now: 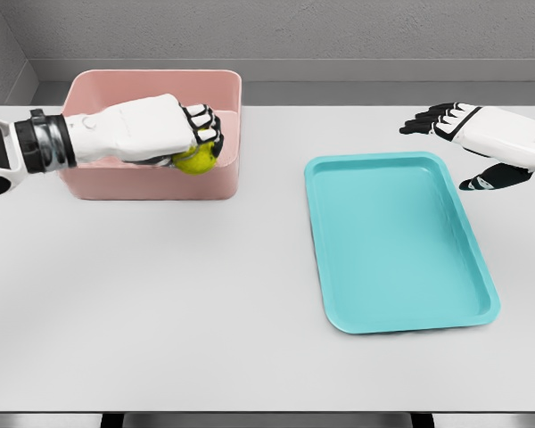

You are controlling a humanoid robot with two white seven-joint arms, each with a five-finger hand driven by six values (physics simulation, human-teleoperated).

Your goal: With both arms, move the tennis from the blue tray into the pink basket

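A yellow-green tennis ball is held in my left hand, whose fingers curl over it inside the pink basket at the back left of the table. The hand hides the top of the ball. The blue tray lies on the right half of the table with nothing in it. My right hand hovers open past the tray's far right corner, fingers spread and pointing left, holding nothing.
A white table carries both containers, and its front edge runs along the bottom of the view. A grey wall stands behind the table.
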